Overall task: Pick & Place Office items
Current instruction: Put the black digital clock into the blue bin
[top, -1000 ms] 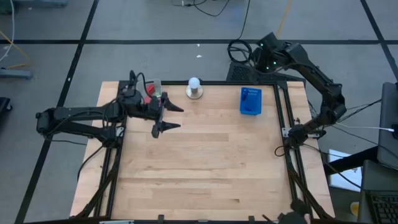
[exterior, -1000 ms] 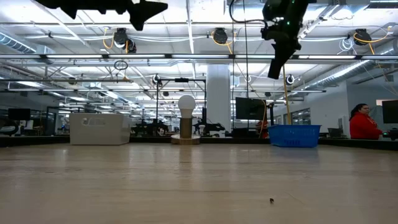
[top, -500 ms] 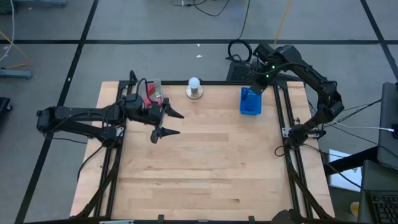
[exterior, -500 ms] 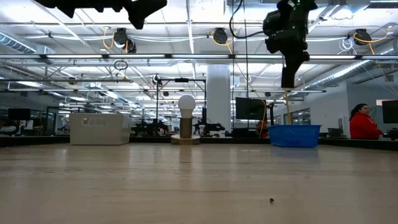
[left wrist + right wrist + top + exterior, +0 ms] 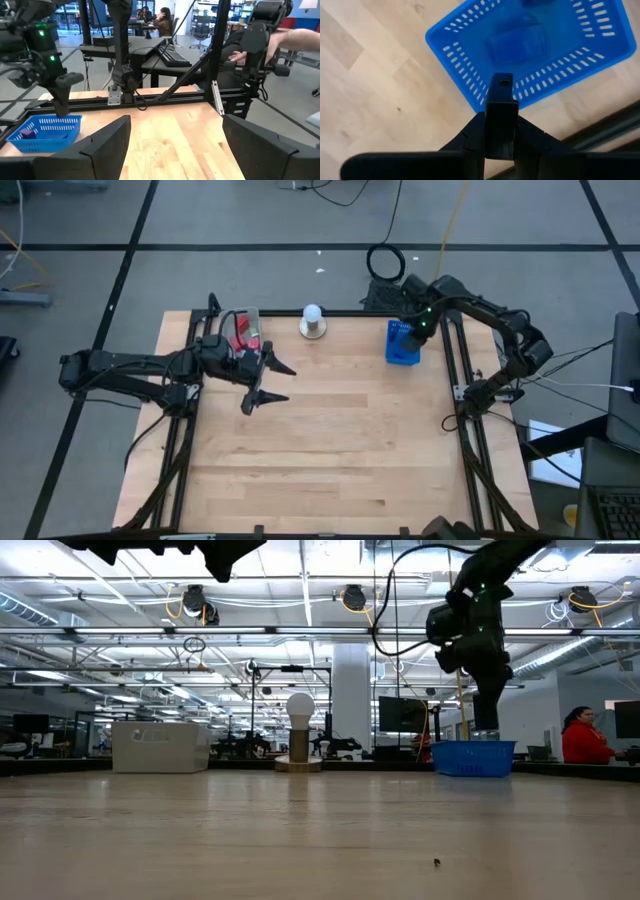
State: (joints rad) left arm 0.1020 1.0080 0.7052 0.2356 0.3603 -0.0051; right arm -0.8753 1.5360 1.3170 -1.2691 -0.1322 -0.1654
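Observation:
My right gripper (image 5: 419,332) hangs shut, pointing down, just over the blue tray (image 5: 403,343) at the table's far right. Its tip (image 5: 487,715) is still a little above the tray's rim. Whether anything sits between its fingertips (image 5: 502,85) I cannot tell. Blue office items (image 5: 516,43) lie in the blue tray, one dark blue piece (image 5: 27,133) near a corner. Red office items (image 5: 241,330) lie in the grey tray (image 5: 245,321) at the far left. My left gripper (image 5: 266,383) stands open and level beside the grey tray, high over the table, with nothing between its fingers (image 5: 102,145).
A white light bulb on a round base (image 5: 313,320) stands at the far edge between the two trays. Black frame rails (image 5: 150,102) run along the table's edges. A person's hand (image 5: 300,37) shows beyond the right edge. The wood in the middle and near the front is bare.
My right gripper has swung from beyond the table's far edge down to the blue tray, tipping from a slant to point straight down; it has stayed shut. My left gripper has drifted slightly toward the near edge, still open.

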